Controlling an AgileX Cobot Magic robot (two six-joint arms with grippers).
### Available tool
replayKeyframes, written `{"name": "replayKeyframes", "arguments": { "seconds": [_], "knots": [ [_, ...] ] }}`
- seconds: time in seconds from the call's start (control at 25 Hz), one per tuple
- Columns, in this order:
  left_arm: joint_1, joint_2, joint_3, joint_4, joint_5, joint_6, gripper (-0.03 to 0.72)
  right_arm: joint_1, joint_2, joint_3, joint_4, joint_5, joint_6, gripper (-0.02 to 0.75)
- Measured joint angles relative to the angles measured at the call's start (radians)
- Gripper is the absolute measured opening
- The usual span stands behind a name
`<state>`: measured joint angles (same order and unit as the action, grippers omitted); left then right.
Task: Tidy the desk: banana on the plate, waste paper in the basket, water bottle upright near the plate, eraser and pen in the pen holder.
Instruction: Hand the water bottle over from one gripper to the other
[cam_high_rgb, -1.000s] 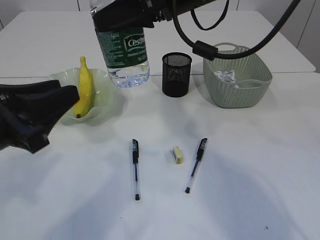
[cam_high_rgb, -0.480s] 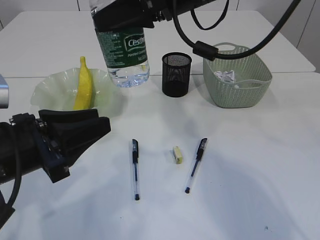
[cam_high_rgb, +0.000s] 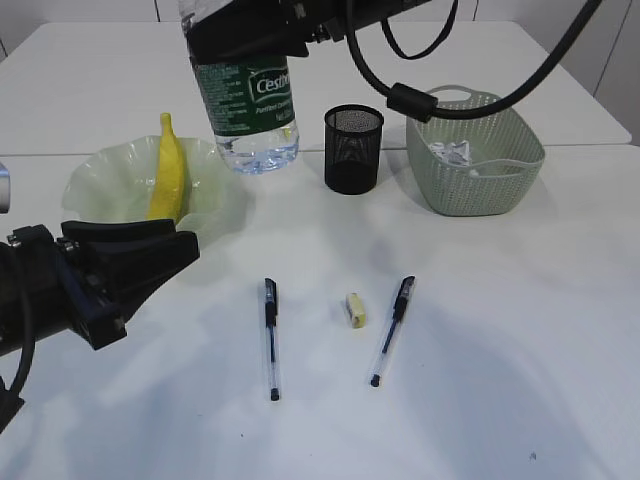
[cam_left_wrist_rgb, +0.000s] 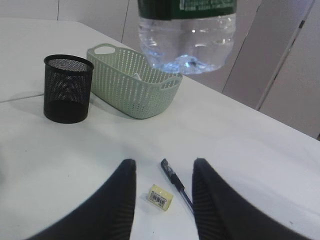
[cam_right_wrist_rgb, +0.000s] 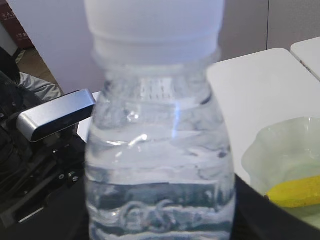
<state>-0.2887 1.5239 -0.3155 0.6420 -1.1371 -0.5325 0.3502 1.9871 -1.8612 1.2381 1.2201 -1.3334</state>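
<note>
- Nearest the camera, two pens (cam_high_rgb: 271, 338) (cam_high_rgb: 390, 330) and the eraser (cam_high_rgb: 355, 309) are seen lying on the desk (cam_high_rgb: 520, 340).
- Left gripper (cam_high_rgb: 165, 250) is held partly open, empty, high over the desk.
- Banana (cam_high_rgb: 166, 182) is seen on the plate (cam_high_rgb: 100, 180).
- Bottle (cam_high_rgb: 248, 105) is clamped upright by the right gripper (cam_high_rgb: 245, 35), raised beside the plate.
- Paper (cam_high_rgb: 455, 153) is seen in the basket (cam_high_rgb: 475, 190), right of the holder (cam_high_rgb: 352, 148).

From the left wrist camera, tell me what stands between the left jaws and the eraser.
Nothing visible. The left gripper is open, and the eraser lies on bare desk in the gap ahead of its jaws. One pen lies just beside the eraser, to its right, close enough to get pinched along with it.
</note>
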Motion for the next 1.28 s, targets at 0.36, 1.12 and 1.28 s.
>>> {"name": "replayKeyframes", "arguments": {
  "seconds": [0.36, 1.12, 1.28],
  "knots": [
    [0.002, 0.0, 0.0, -0.042, -0.001, 0.0, 0.242, 0.0, 0.0, 0.0, 0.006, 0.0, -0.01, 0.386],
    [0.002, 0.0, 0.0, -0.219, -0.001, 0.0, 0.342, 0.0, 0.0, 0.0, 0.007, 0.0, -0.018, 0.386],
    [0.002, 0.0, 0.0, -0.253, -0.001, 0.0, 0.47, 0.0, 0.0, 0.0, 0.007, 0.0, -0.024, 0.386]
  ]
}}
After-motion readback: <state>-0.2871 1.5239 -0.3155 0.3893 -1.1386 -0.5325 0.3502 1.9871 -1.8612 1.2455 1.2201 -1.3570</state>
